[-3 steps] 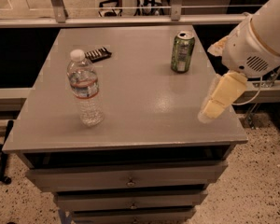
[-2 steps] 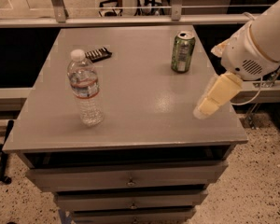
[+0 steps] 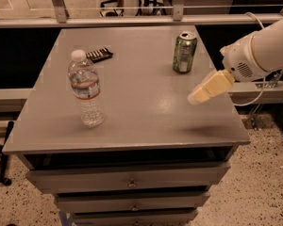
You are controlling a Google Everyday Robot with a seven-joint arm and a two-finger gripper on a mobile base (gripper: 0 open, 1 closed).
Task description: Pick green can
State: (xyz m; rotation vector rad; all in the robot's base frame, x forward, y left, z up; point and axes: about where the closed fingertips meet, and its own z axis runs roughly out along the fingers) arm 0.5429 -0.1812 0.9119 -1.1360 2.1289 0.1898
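The green can [image 3: 184, 52] stands upright on the far right part of the grey table [image 3: 132, 102], silver top with pull tab showing. My gripper [image 3: 200, 95] hangs over the table's right side, in front of and slightly right of the can, well apart from it, with its pale fingers pointing down-left. Nothing shows in it. The white arm [image 3: 259, 51] comes in from the right edge.
A clear water bottle [image 3: 86, 90] with a white cap stands at the front left. A small dark flat object [image 3: 99, 54] lies at the back left. A railing [image 3: 132, 20] runs behind the table. Drawers [image 3: 127, 180] sit below the top.
The gripper has moved a little to the left and down over the table, closer to the can. The can and bottle have not moved.
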